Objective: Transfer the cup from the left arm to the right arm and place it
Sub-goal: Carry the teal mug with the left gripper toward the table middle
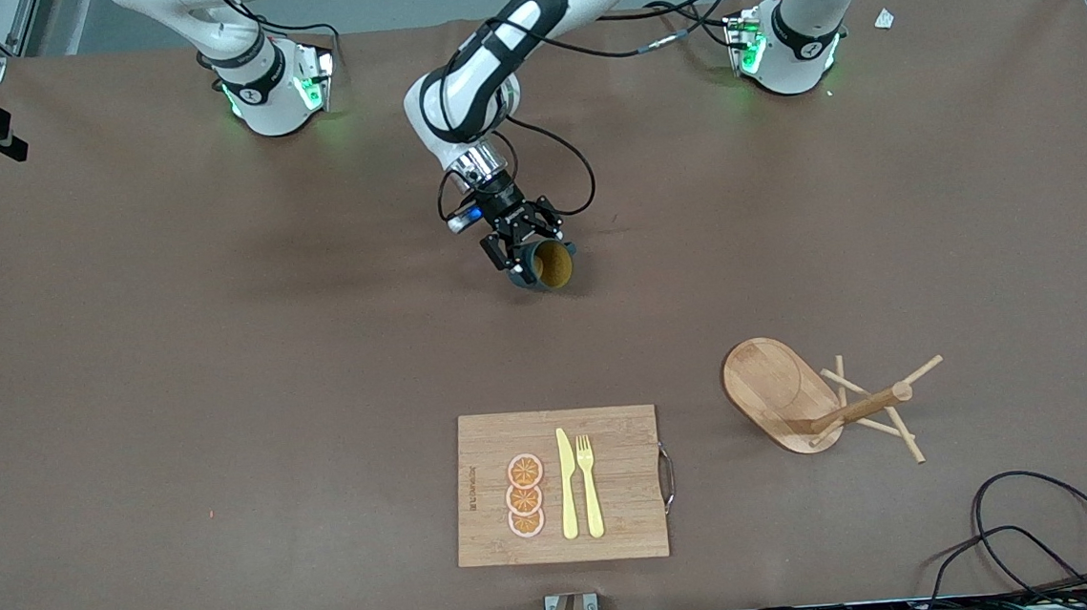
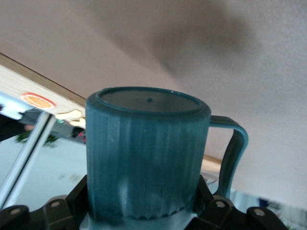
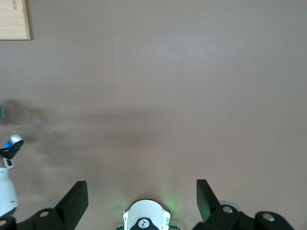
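The cup (image 1: 548, 264) is a dark teal ribbed mug with a tan-yellow inside. My left gripper (image 1: 526, 247) is shut on it and holds it in the air over the middle of the table, tipped so its opening faces the front camera. In the left wrist view the cup (image 2: 148, 153) fills the middle, its loop handle (image 2: 234, 148) sticking out to one side, and the gripper (image 2: 144, 216) clamps its lower part. My right gripper (image 3: 141, 184) is open and empty, high over bare table above its own base (image 3: 144, 218); its fingers show at the left edge of the front view.
A wooden cutting board (image 1: 561, 486) with orange slices (image 1: 525, 496), a yellow knife and a fork lies near the front edge. A wooden peg rack (image 1: 799, 402) lies tipped over toward the left arm's end. Cables (image 1: 1048, 538) lie at the front corner.
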Tool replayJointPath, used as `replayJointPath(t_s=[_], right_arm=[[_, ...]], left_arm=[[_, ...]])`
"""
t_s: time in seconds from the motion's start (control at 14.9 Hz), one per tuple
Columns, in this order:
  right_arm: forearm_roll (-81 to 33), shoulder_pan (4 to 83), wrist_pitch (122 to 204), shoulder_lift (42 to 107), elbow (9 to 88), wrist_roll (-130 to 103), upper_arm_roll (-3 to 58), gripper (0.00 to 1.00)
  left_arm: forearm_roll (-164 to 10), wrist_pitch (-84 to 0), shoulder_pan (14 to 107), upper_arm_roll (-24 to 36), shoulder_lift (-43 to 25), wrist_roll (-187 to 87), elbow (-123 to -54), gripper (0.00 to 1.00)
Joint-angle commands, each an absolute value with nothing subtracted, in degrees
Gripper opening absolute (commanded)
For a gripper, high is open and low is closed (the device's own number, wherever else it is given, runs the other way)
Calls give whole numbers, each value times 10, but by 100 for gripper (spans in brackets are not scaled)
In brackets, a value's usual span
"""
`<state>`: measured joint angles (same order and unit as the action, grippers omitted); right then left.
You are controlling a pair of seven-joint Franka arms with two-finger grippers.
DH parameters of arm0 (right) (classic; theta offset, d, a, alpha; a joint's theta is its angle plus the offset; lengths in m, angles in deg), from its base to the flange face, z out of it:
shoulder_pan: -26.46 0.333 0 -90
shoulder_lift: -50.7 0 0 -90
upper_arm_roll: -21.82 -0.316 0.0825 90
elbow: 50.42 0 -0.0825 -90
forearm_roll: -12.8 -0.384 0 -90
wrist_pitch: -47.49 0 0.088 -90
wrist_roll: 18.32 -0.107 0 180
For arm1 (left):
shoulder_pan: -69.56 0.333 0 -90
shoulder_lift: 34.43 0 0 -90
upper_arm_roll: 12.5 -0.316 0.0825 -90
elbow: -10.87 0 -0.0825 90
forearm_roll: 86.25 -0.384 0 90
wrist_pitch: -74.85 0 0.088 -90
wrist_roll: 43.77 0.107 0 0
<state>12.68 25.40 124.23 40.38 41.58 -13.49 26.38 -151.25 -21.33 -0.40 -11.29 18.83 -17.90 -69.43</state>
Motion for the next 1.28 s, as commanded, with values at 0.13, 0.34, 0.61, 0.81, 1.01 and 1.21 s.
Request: replayJointPath(t_s=[0.13, 0.34, 0.61, 0.81, 1.01, 1.21], right_arm=[[134, 246, 1241, 408, 412, -134, 259, 100], [135, 244, 1243, 416, 412, -137, 259, 100], [136, 231, 1251, 427, 408, -136, 259, 100], [136, 228, 1264, 429, 408, -135, 259, 100], [133, 226, 1271, 452, 408, -136, 260, 100], [131, 216, 1275, 454, 408, -133, 259, 100]], left_arm=[[-1533, -158, -54, -139, 230, -168, -657, 35], [-1535, -158, -57, -139, 252, -143, -629, 36], [-1534, -159, -66, -138, 266, -142, -612, 40], [-1534, -162, -68, -136, 281, -144, -602, 43], [-1533, -163, -70, -135, 299, -147, -589, 49], [-1533, -163, -74, -135, 303, -149, -586, 59]])
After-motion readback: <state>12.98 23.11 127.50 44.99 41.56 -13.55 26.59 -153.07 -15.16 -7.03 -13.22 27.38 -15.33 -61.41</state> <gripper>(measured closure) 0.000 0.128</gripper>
